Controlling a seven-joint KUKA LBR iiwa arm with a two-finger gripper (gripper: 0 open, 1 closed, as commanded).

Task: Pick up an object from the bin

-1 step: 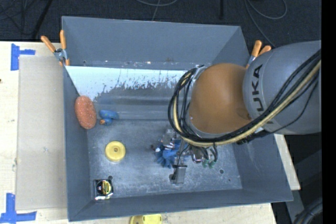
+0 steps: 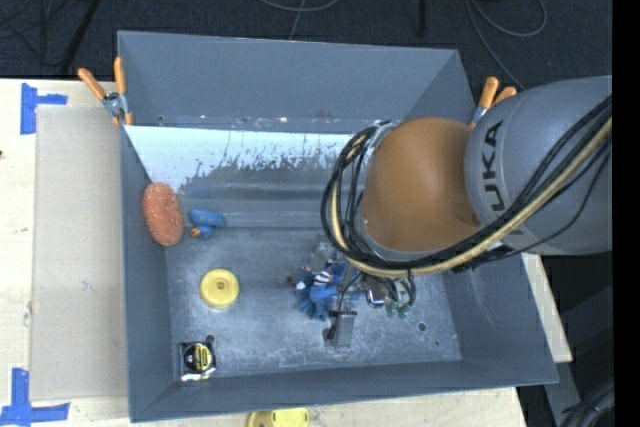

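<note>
My gripper point(image 2: 340, 325) reaches down near the bin's front middle, under the arm's orange cover. One dark finger shows, its tip resting low by the bin floor. Just left of it lies a small blue tangled thing point(image 2: 318, 291), close against the gripper; whether it is between the fingers I cannot tell. A green and silver bit point(image 2: 398, 303) sits just right of the gripper.
A yellow round disc point(image 2: 219, 287) lies left of centre. An orange oval sponge-like thing point(image 2: 162, 213) leans at the left wall, with a small blue piece point(image 2: 207, 219) beside it. A black and yellow tape measure point(image 2: 197, 356) sits in the front left corner.
</note>
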